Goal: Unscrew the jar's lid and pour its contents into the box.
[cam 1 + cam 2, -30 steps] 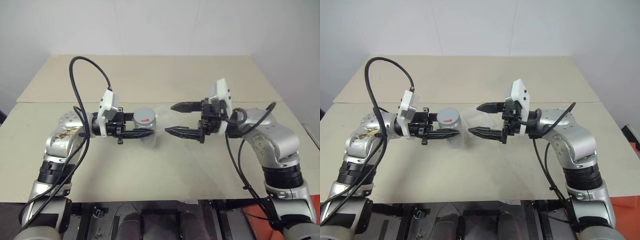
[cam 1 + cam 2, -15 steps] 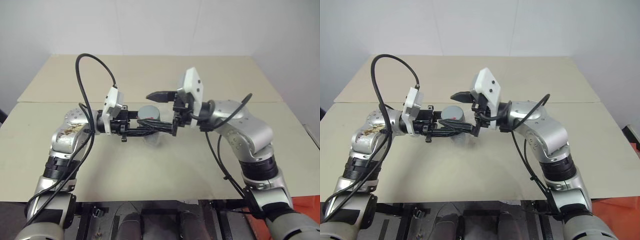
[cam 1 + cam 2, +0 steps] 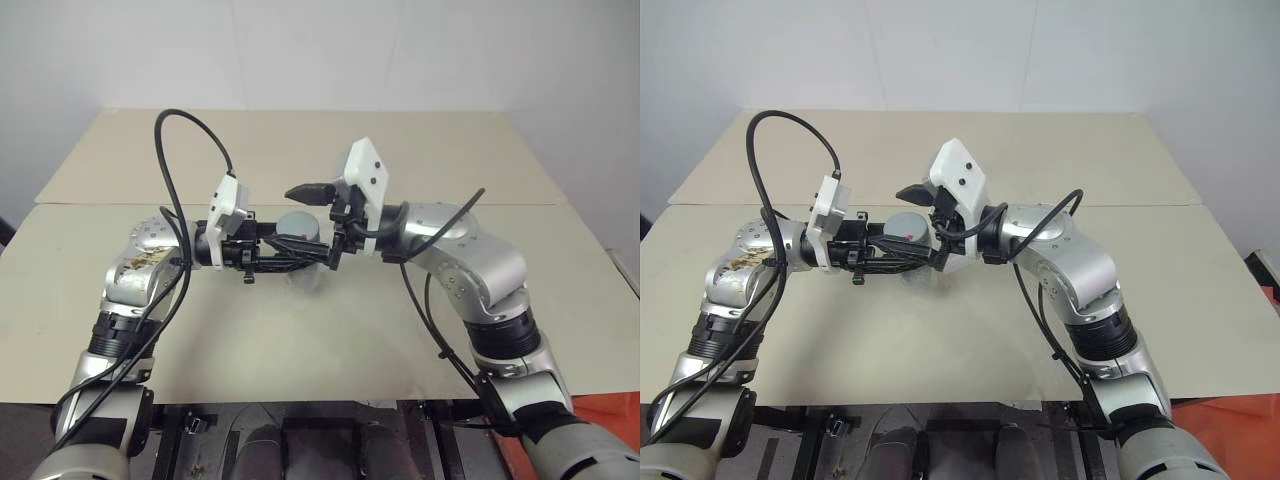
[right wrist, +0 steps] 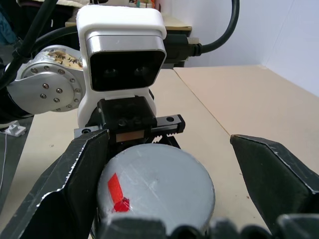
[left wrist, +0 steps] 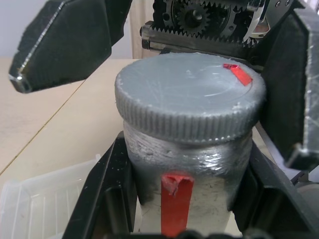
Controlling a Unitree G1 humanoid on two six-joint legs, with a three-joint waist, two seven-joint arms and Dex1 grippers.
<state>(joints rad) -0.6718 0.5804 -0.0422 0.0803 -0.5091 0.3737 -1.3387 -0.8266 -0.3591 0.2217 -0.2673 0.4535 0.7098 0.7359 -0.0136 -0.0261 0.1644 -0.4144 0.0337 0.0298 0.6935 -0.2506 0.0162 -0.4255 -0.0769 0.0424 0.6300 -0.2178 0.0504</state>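
Observation:
My left gripper (image 3: 303, 252) is shut on the body of the jar (image 5: 187, 169), a silver-grey cylinder with a red stripe down its side, and holds it upright just above the table. The grey ribbed lid (image 5: 189, 94), marked with a bit of red tape, sits on the jar. My right gripper (image 4: 172, 164) comes in from the opposite side and is open, its black fingers (image 4: 75, 179) standing on either side of the lid with gaps showing. The clear plastic box (image 5: 35, 199) lies on the table beneath the jar. The contents are hidden inside the jar.
The beige table (image 3: 300, 150) stretches back to a white wall, with a seam running across it behind the arms. Black cables (image 3: 185, 130) loop up from both wrists.
My right gripper has swung in from the right, still open, and now straddles the lid. My left gripper has kept its hold on the jar in the same place.

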